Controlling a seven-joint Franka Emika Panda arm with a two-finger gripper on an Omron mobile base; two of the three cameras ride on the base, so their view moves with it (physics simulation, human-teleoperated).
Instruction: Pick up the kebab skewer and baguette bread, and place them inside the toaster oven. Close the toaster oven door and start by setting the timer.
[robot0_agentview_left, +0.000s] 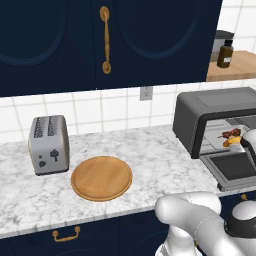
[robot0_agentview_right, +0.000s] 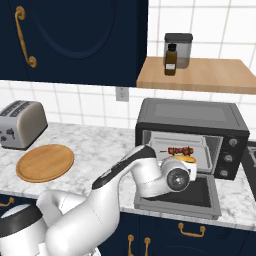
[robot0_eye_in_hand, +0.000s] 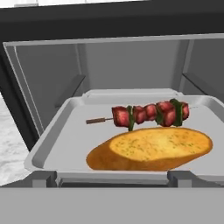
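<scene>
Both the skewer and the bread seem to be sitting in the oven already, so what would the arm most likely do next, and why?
Probably draw the end effector back and go under the door to swing it up. The skewer and bread already lie on the tray inside the oven, the end effector holds nothing, and the door hangs open.

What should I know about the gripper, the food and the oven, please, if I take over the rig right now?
Gripper: open, empty, facing the toaster oven opening.
Kebab skewer and baguette bread: both on the tray inside the oven, skewer behind the bread.
Toaster oven door: dropped open.
Done: both items loaded.
Left: close the door, then set the timer.
</scene>
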